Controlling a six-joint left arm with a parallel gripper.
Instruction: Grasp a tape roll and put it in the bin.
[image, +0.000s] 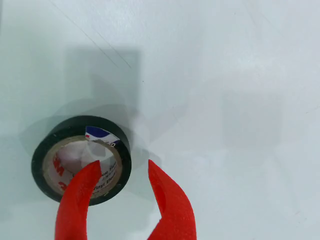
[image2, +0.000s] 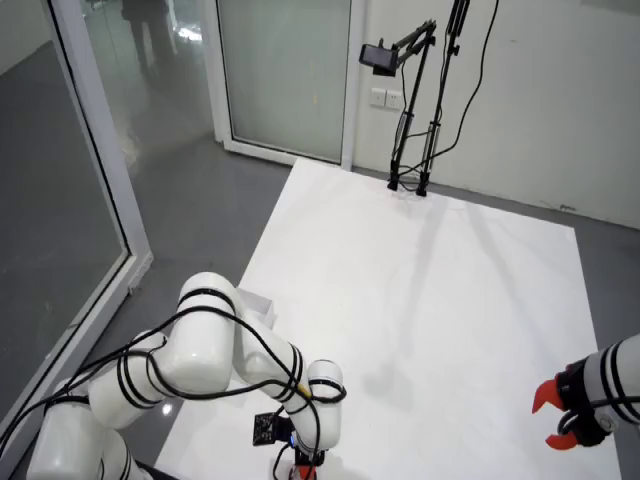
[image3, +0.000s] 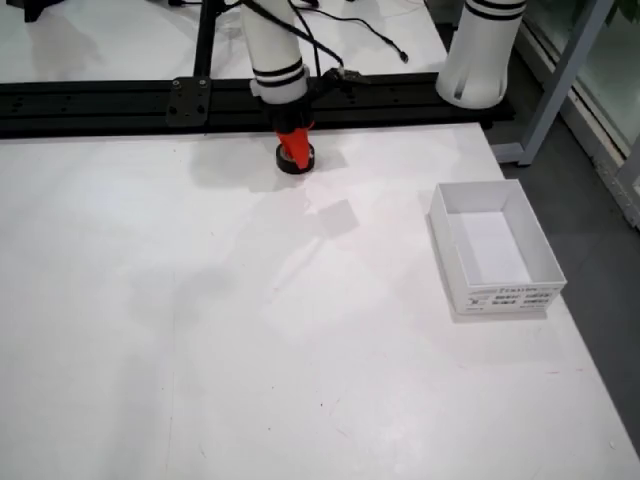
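Arm: reaches straight down over the white table (image3: 250, 330), near its far edge in the front view.
Gripper (image: 125, 172): red fingers (image: 172, 200) apart; in the view riding on the gripper one tip sits inside the roll's hole, the other outside its wall.
Tape roll (image: 47, 150): black, lying flat on the table.
Bin (image3: 495, 250): white box, well apart to the right in the front view.
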